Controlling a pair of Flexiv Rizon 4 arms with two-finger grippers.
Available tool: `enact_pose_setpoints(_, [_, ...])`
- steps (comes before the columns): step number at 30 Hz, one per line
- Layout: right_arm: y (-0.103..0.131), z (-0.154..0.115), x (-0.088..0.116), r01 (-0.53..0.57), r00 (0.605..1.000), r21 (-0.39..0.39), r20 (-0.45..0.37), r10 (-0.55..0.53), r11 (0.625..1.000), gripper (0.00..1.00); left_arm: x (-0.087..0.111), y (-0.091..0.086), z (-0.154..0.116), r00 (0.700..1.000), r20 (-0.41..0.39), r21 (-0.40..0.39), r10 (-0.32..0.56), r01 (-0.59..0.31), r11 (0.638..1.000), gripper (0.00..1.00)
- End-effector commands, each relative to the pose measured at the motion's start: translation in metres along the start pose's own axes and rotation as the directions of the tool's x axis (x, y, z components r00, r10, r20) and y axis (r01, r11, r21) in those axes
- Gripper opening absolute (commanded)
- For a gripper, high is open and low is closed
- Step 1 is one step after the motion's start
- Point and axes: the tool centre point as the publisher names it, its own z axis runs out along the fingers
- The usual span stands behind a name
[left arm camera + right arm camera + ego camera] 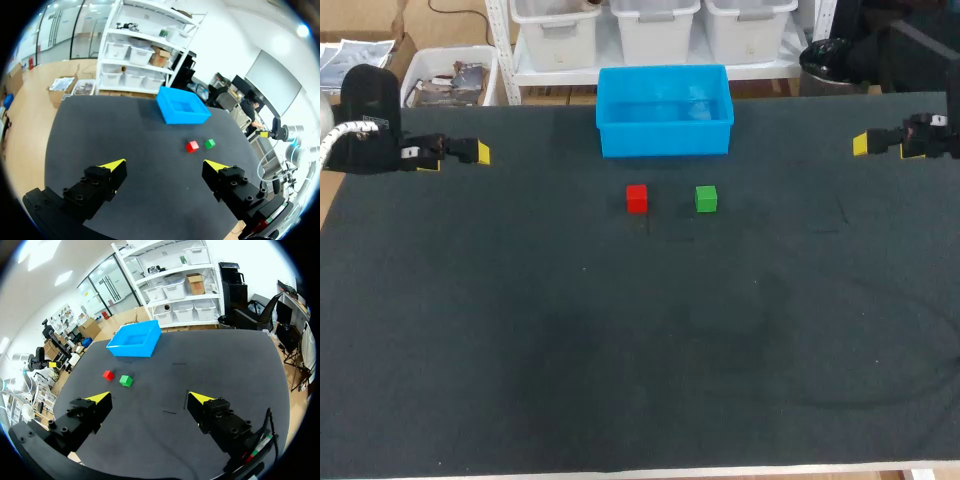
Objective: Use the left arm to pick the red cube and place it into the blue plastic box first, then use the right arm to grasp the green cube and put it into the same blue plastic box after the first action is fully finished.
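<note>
**At the far middle of the dark desk (620, 350): small red cube (637, 198) untouched, arms out at the sides**

Just in front of the open blue plastic box (665, 140), resting flat on the desk, with the small green cube (706, 199) just beside it on the right-arm side, apart, not touching. Neither cube in the box yet.

Over at the left edge now: left gripper (480, 152), fingers spread wide, yellow tips well apart, gripping nothing. Matched at the right edge by the right gripper (861, 145), likewise wide open and empty.

And the line that matters. From the left wrist view, red cube well ahead of the fingers and off toward the right finger's side, far outside any grasp. Nearer the left arm than the right, and the closer of the two cubes from that side, so a fair set-up for the first pick. No long axis to fuss over on a cube. Faces seemingly square to the desk's edges, so probably either pair of sides good for pinching.

First step not yet begun. Likely called for next: a reach inward across the desk and down over the red cube, keeping clear of the green neighbour.
</note>
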Motion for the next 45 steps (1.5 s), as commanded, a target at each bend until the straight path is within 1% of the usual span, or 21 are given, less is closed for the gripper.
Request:
enact_pose_setpoints(1, [0.0,0.0,0.0,0.0,1.0,0.0,0.0,0.0,1.0,1.0,0.0,0.0,0.0,1.0,0.0,0.0,0.0,0.0,1.0,1.0])
enact_pose_setpoints(28, [0.0,0.0,0.0,0.0,1.0,0.0,0.0,0.0,1.0,1.0,0.0,0.0,0.0,1.0,0.0,0.0,0.0,0.0,1.0,1.0])
enact_pose_setpoints(31, [0.0,0.0,0.0,0.0,1.0,0.0,0.0,0.0,1.0,1.0,0.0,-0.008,0.004,0.999,-0.015,-0.057,0.047,-0.048,0.997,1.0])
enact_pose_setpoints(33, [0.0,0.0,0.0,0.0,1.0,0.0,0.0,0.0,1.0,1.0,-0.005,-0.015,0.006,0.999,-0.009,-0.07,0.05,-0.051,0.996,1.0])
enact_pose_setpoints(34, [0.0,0.0,0.0,0.0,1.0,0.0,0.0,0.0,1.0,1.0,-0.007,-0.018,0.007,0.998,-0.023,-0.092,0.054,-0.056,0.994,1.0])
enact_pose_setpoints(35, [0.0,0.0,0.0,0.0,1.0,0.0,0.0,0.0,1.0,1.0,-0.009,-0.022,0.008,0.998,-0.008,-0.094,0.059,-0.06,0.994,1.0])
enact_pose_setpoints(36, [0.0,0.0,0.0,0.0,1.0,0.0,0.0,0.0,1.0,1.0,-0.013,-0.025,0.009,0.999,-0.014,-0.094,0.043,-0.044,0.995,1.0])
enact_pose_setpoints(37, [0.0,0.0,0.0,0.0,1.0,0.0,0.0,0.0,1.0,1.0,-0.016,-0.029,0.01,0.998,-0.03,-0.137,0.055,-0.059,0.989,1.0])
enact_pose_setpoints(38, [0.0,0.0,0.0,0.0,1.0,0.0,0.0,0.0,1.0,1.0,-0.019,-0.034,0.011,0.998,-0.01,-0.141,0.069,-0.07,0.988,1.0])
enact_pose_setpoints(39, [0.0,0.0,0.0,0.0,1.0,0.0,0.0,0.0,1.0,1.0,-0.023,-0.039,0.011,0.999,-0.013,-0.134,0.052,-0.054,0.99,1.0])
enact_pose_setpoints(40, [0.0,0.0,0.0,0.0,1.0,0.0,0.0,0.0,1.0,1.0,-0.025,-0.042,0.013,0.998,-0.035,-0.174,0.049,-0.054,0.983,1.0])
enact_pose_setpoints(41, [0.0,0.0,0.0,0.0,1.0,0.0,0.0,0.0,1.0,1.0,-0.028,-0.046,0.015,0.998,-0.03,-0.184,0.055,-0.06,0.981,1.0])
enact_pose_setpoints(42, [0.0,0.0,0.0,0.0,1.0,0.0,0.0,0.0,1.0,1.0,-0.031,-0.051,0.016,0.999,-0.034,-0.168,0.036,-0.041,0.985,1.0])
enact_pose_setpoints(43, [0.0,0.0,0.0,0.0,1.0,0.0,0.0,0.0,1.0,1.0,-0.033,-0.055,0.018,0.997,-0.057,-0.195,0.044,-0.054,0.979,1.0])
enact_pose_setpoints(44, [0.0,0.0,0.0,0.0,1.0,0.0,0.0,0.0,1.0,1.0,-0.035,-0.059,0.02,0.997,-0.058,-0.206,0.055,-0.066,0.976,1.0])
enact_pose_setpoints(45, [0.0,0.0,0.0,0.0,1.0,0.0,0.0,0.0,1.0,1.0,-0.037,-0.064,0.022,0.997,-0.058,-0.198,0.051,-0.062,0.978,1.0])
